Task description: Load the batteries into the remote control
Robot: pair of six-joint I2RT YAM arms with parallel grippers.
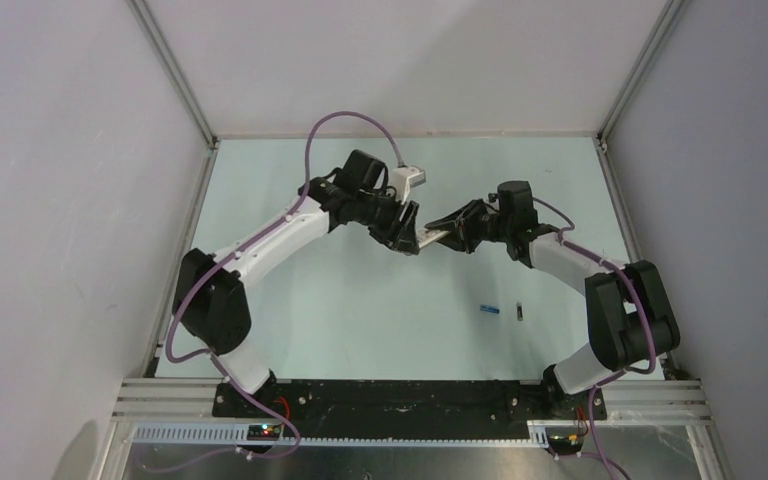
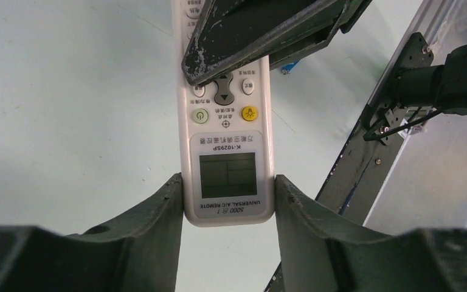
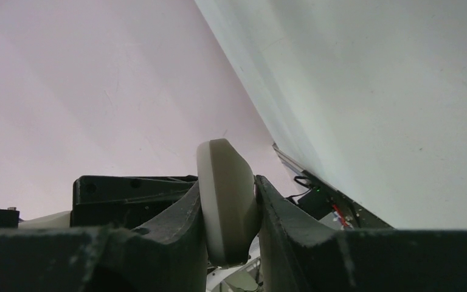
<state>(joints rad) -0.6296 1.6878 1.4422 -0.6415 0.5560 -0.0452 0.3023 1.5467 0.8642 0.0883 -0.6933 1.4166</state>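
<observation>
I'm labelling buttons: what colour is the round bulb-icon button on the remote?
The bulb-icon button is yellow, best seen in the left wrist view.

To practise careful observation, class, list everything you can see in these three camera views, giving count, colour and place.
table: one, pale green, under everything
walls: pale grey panels, around the table
remote control: one, white with grey screen, held in mid-air at centre
blue battery: one, bright blue, lying on the table right of centre
dark battery: one, black, just right of the blue one, apart from it
cables: purple, along the arms
left arm: one, white and black, left side
right arm: one, white and black, right side
left gripper: one, black, closed on the remote's screen end
right gripper: one, black, closed on its button end
</observation>
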